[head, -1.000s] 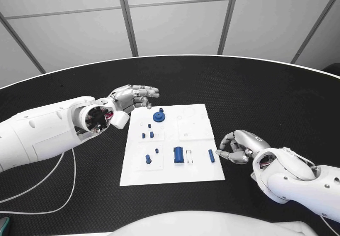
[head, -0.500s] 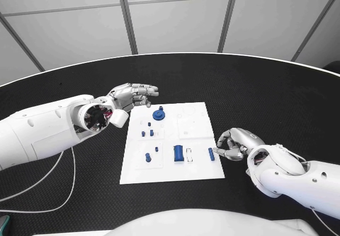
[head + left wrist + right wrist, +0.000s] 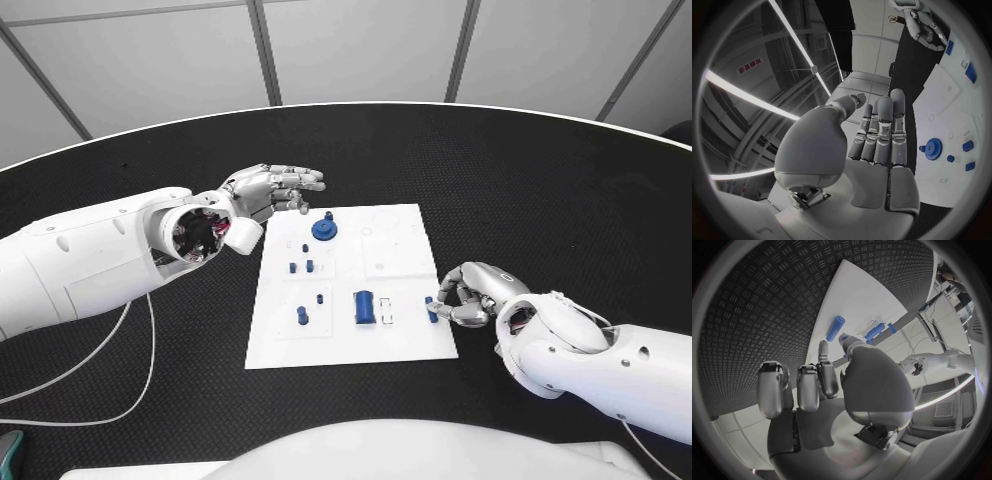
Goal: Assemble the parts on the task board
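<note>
Near right: right robot hand (image 3: 473, 294) sits low at the near right edge of the task board (image 3: 404, 340), fingers curled inward, fingertips (image 3: 824, 349) just beside a small blue peg (image 3: 430, 310) lying on the board. Whether it touches or pinches the peg cannot be told; the wrist view shows the peg (image 3: 836, 328) lying apart from the fingers.

Task board: white plate in the middle of the black table (image 3: 548, 190), long side running near to far. Near row, left to right: a short blue pin (image 3: 302, 316), a larger blue block (image 3: 364, 307) with a small white piece (image 3: 385, 309) just beside it, then the peg at the right edge. Mid row, left part: two small blue studs (image 3: 302, 267). Far part: a round blue gear-like part (image 3: 325, 231) with a stub on top.

Far left: left robot hand (image 3: 274, 189) hovers above the table just off the board's far left corner, near the gear part. Fingers extended and lying side by side, thumb apart, nothing in the palm (image 3: 873, 170).

Writing: red characters on a sign in the left wrist view, too small to read.
</note>
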`<act>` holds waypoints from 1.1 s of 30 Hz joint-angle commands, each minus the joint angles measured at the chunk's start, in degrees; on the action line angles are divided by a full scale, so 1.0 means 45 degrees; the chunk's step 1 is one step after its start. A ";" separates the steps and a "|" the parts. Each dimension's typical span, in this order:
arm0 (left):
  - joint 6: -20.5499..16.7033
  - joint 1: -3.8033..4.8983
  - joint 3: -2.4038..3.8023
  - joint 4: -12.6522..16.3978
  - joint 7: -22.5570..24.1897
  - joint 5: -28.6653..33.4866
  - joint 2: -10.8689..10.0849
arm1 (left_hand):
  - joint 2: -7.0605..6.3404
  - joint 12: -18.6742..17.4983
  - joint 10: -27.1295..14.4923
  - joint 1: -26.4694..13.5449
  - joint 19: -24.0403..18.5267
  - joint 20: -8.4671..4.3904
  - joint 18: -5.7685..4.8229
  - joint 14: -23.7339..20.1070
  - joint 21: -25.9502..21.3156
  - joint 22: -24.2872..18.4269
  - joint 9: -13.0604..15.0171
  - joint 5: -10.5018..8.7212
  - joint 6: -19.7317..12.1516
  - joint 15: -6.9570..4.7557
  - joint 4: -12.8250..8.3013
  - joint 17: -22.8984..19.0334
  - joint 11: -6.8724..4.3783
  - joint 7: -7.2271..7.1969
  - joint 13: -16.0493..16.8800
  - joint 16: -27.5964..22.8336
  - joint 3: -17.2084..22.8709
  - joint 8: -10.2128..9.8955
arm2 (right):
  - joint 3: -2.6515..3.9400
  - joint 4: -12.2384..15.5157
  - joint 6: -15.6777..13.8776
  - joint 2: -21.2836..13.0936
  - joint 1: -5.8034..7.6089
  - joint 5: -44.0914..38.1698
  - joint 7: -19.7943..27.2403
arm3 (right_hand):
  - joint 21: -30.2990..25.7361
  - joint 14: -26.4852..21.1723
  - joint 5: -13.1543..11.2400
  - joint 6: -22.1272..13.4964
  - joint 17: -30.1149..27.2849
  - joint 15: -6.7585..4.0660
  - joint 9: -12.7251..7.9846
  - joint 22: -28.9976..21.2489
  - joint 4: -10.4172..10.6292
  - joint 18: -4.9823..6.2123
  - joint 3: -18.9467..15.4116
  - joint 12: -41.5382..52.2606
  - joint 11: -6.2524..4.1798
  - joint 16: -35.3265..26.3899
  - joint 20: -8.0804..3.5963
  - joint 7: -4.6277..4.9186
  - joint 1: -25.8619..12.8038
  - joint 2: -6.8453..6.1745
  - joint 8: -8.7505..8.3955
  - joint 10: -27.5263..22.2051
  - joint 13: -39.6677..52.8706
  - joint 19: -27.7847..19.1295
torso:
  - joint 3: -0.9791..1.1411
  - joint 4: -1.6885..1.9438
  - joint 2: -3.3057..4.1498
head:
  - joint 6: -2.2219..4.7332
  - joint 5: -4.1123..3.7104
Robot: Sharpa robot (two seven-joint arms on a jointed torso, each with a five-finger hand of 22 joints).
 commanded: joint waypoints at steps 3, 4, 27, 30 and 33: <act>-0.0004 0.0000 0.0000 0.0012 -0.0001 0.0000 -0.0011 | 0.0133 0.0050 -0.0089 0.0000 -0.0060 0.0062 0.0196 -0.0083 -0.0084 -0.0013 -0.0014 0.0048 -0.0081 -0.0004 0.0086 -0.0013 0.0000 -0.0012 -0.0019 0.0010 0.0005 0.0008 | -0.0001 -0.0078 0.0099 0.0097 -0.0031 0.0000 -0.0004 | -0.0029 0.1177 0.0072 0.0170 0.2521 0.0066 0.0066 0.3048 -0.0042 -0.0052 -0.0063 -0.0010 -0.0002 0.0011 0.0090 -0.0017 0.0014 -0.0032 0.0050 0.0117 0.1760 0.1086 | 0.0002 -0.0006 -0.0006 | -0.0021 0.0033; -0.0004 0.0000 0.0000 0.0014 -0.0002 0.0000 -0.0013 | 0.0133 0.0050 -0.0089 0.0000 -0.0060 0.0062 0.0196 -0.0083 -0.0084 -0.0013 -0.0014 0.0048 -0.0081 -0.0004 0.0086 -0.0013 0.0000 -0.0012 -0.0019 0.0010 0.0005 0.0008 | -0.0001 -0.0092 0.0107 0.0112 -0.0036 0.0000 -0.0004 | -0.0029 0.1177 0.0072 0.0170 0.2521 0.0066 0.0066 0.3048 -0.0042 -0.0052 -0.0063 -0.0010 -0.0002 0.0011 0.0090 -0.0017 0.0014 -0.0032 0.0050 0.0117 0.1760 0.1086 | 0.0004 -0.0006 -0.0004 | -0.0017 0.0035; -0.0074 0.0004 0.0001 0.0129 -0.0011 0.0000 -0.0130 | 0.0133 0.0050 -0.0089 0.0000 -0.0060 0.0062 0.0196 -0.0083 -0.0084 -0.0013 -0.0014 0.0048 -0.0081 -0.0004 0.0086 -0.0013 0.0000 -0.0012 -0.0019 0.0010 0.0005 0.0008 | -0.0007 -0.0467 0.1234 0.0445 -0.0087 0.0000 -0.0188 | 0.0017 0.1184 -0.0033 0.0264 0.2563 -0.0023 0.0261 0.3070 -0.0618 -0.0063 0.0239 -0.0042 -0.0096 0.0022 0.0013 -0.0106 0.1167 -0.0211 0.0017 0.0097 0.1766 0.1099 | -0.0004 -0.0014 -0.0004 | -0.0092 0.0082; -0.0087 0.0004 0.0001 0.0147 -0.0009 0.0000 -0.0148 | 0.0133 0.0050 -0.0089 0.0000 -0.0060 0.0062 0.0196 -0.0083 -0.0084 -0.0013 -0.0014 0.0048 -0.0081 -0.0004 0.0086 -0.0013 0.0000 -0.0012 -0.0019 0.0010 0.0005 0.0008 | -0.0008 -0.0485 0.1284 0.0490 -0.0088 0.0000 -0.0261 | 0.0031 0.1186 -0.0028 0.0286 0.2573 -0.0030 0.0283 0.3076 -0.0752 -0.0067 0.0390 -0.0046 -0.0103 0.0025 0.0008 -0.0113 0.1419 -0.0179 -0.0011 0.0092 0.1769 0.1102 | -0.0010 -0.0008 -0.0007 | -0.0097 0.0087; -0.0098 0.0005 0.0001 0.0173 -0.0006 0.0000 -0.0171 | 0.0133 0.0050 -0.0089 0.0000 -0.0060 0.0062 0.0196 -0.0083 -0.0084 -0.0013 -0.0014 0.0048 -0.0081 -0.0004 0.0086 -0.0013 0.0000 -0.0012 -0.0019 0.0010 0.0005 0.0008 | -0.0009 -0.0458 0.1169 0.0507 -0.0088 0.0000 -0.0322 | 0.0034 0.1186 -0.0150 0.0313 0.2575 -0.0035 0.0297 0.3079 -0.0888 -0.0067 0.0615 -0.0058 -0.0108 0.0024 0.0001 -0.0117 0.1669 -0.0109 -0.0051 0.0083 0.1768 0.1104 | -0.0009 -0.0003 -0.0013 | -0.0110 0.0103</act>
